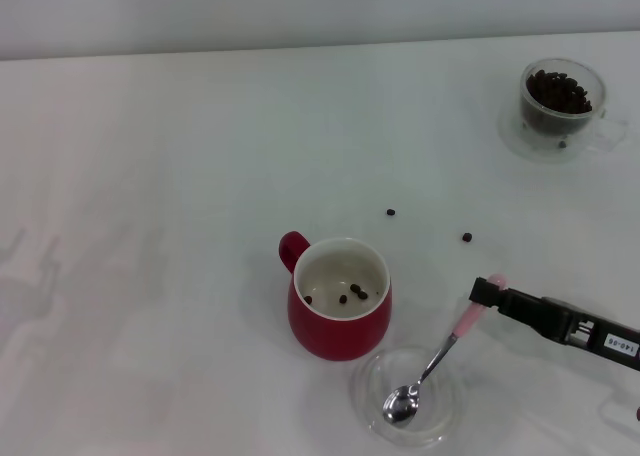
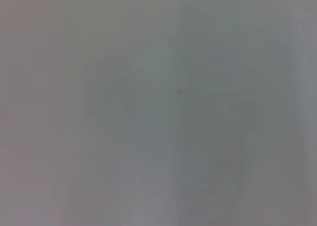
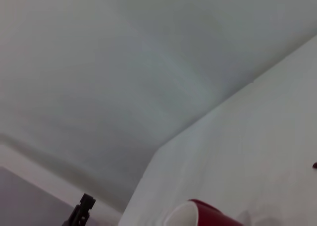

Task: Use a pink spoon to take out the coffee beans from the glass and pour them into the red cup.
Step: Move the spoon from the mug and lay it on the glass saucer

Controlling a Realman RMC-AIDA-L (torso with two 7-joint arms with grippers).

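Held in right fingers (image 1: 484, 294), pink spoon (image 1: 432, 361)

Right hand (image 1: 484, 294) cut off by head view's right edge, fingers closed on spoon handle. Red cup (image 3: 208, 214) cropped in right wrist view. Left wrist view featureless blur.

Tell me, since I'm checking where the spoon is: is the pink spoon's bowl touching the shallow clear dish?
Touching. The head view shows the pink spoon held with its metal bowl down inside the shallow clear dish, stem leaning over the rim toward the right gripper.
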